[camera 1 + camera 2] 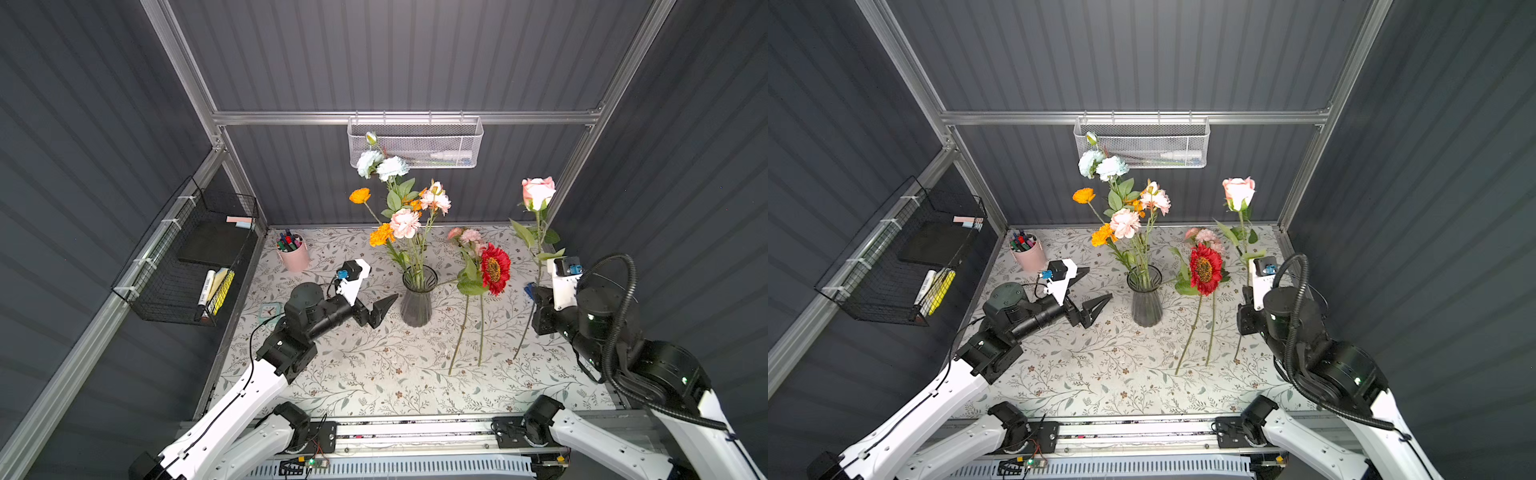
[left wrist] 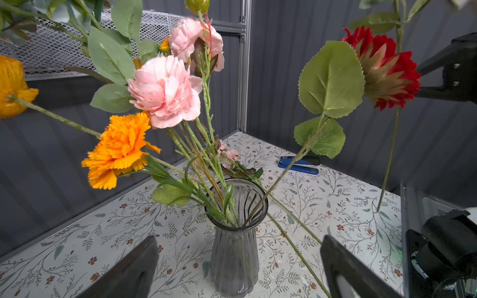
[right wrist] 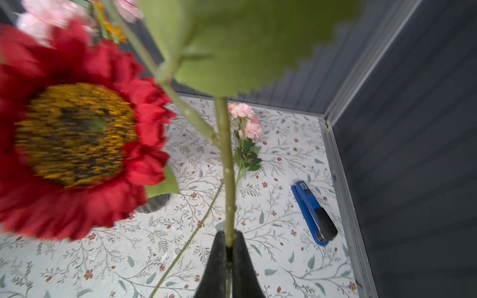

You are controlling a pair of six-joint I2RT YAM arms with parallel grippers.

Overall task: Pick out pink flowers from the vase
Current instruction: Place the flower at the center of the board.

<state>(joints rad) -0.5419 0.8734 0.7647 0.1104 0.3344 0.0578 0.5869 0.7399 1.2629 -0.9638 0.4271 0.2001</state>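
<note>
Inside vase: two pink flowers; right tool pinching one pink rose; left tool spread.

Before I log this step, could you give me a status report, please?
Left gripper open beside vase. Right gripper shut on pink rose, out of vase. Two pink blooms in vase. Red flower leans out toward the rose.

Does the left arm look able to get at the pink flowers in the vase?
Probably yes: the left gripper stands open beside the vase with nothing between, though orange flowers crowd the pink flowers.
</note>
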